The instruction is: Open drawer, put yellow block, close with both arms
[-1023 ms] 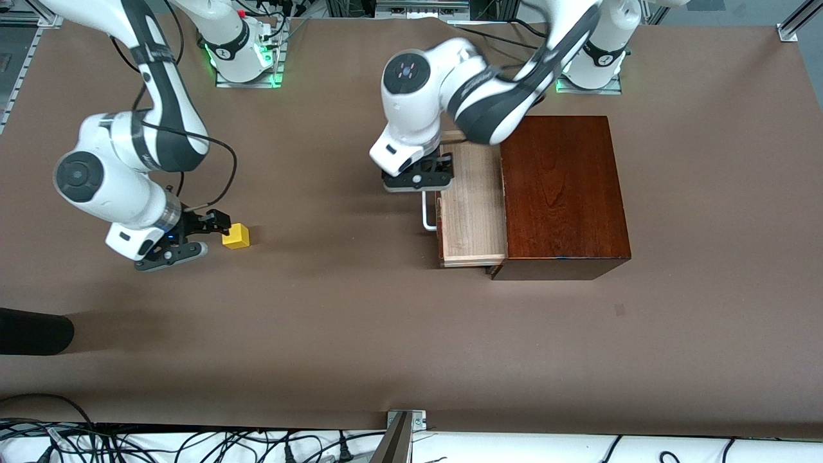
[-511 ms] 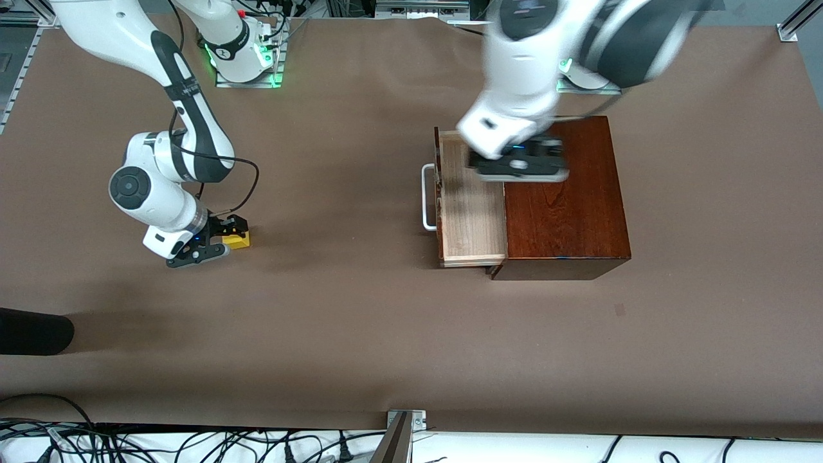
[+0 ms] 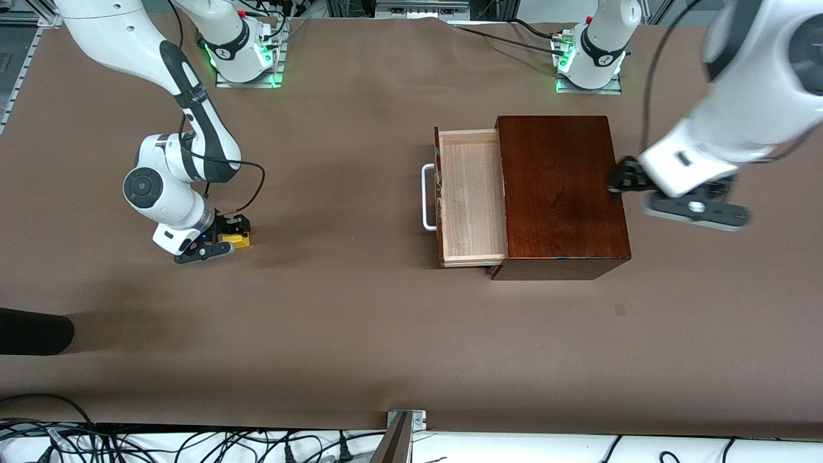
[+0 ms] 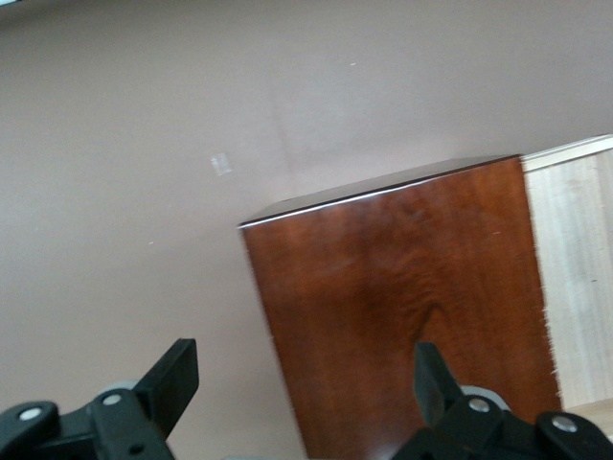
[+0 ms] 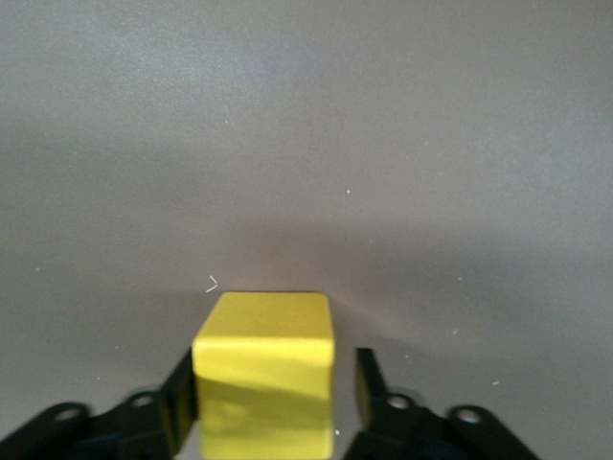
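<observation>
**Drawer open, right gripper straddling the yellow block**

The mahogany-coloured box (image 3: 562, 193) stands on the brown worktop (image 3: 360, 321) toward the left arm's end. Its drawer (image 3: 469, 196) is pulled out toward the right arm's end, showing a pale light-wood tray with nothing in it. The white U-shaped bar handle (image 3: 427, 196) sticks out from the dark drawer front.

The yellow block (image 3: 240, 240) sits on the worktop toward the right arm's end, well apart from the box and about level with the drawer's nearer corner. The right gripper (image 3: 226, 235) is down at the block. In the right wrist view the yellow cube (image 5: 265, 374) stands between the two black fingers (image 5: 369, 388); one finger lies close against one face, while a narrow gap shows at the other face. The fingers are apart around the block, and it rests on the worktop.

The left gripper (image 3: 627, 183) is up in the air over the edge of the box at the end away from the drawer. In the left wrist view its black fingers (image 4: 172, 379) are spread wide apart with nothing between them; below them lie the glossy box top (image 4: 402, 307), a strip of the light-wood tray (image 4: 579, 278), and bare worktop.
</observation>
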Controlling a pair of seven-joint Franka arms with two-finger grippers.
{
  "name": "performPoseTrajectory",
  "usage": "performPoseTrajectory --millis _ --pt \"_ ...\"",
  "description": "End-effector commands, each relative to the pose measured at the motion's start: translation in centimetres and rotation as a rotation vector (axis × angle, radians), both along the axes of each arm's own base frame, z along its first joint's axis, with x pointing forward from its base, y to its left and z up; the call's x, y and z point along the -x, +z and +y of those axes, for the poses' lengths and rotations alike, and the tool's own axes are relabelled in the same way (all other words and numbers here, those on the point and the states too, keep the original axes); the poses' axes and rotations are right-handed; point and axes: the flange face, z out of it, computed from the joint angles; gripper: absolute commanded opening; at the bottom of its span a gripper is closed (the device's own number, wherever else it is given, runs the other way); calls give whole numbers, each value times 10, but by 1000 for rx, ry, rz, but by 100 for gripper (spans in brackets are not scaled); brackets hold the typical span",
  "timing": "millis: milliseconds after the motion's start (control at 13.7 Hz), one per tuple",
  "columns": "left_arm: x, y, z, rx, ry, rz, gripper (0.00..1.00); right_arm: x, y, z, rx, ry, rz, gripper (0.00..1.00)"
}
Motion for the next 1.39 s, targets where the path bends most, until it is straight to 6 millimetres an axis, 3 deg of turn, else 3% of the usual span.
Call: performPoseTrajectory --millis 0,73,292,438,584,658,877,1023,1242,1315 --pt "32 13 43 25 -1 -19 100 -1 6 2 -9 -34 -18 24" --pt "40 11 56 26 -11 -50 100 -9 21 4 -14 -23 -43 3" --pt "48 -1 82 21 34 -170 100 -48 96 20 -15 -7 29 0" --pt "59 3 92 18 78 -69 100 -64 144 53 -29 45 39 0" --pt "58 13 83 13 61 -73 100 -73 180 70 -33 93 28 0" --pt "58 14 81 12 56 -76 100 -72 196 90 -39 130 36 0" --pt "59 14 80 14 55 -75 100 -53 253 189 -85 320 16 0" --pt "58 14 81 15 55 -75 100 -25 270 259 -109 445 3 0" --pt "59 14 81 14 51 -73 100 37 283 388 -140 663 -63 0" --pt "58 14 81 14 52 -75 100 52 286 421 -148 716 -81 0"
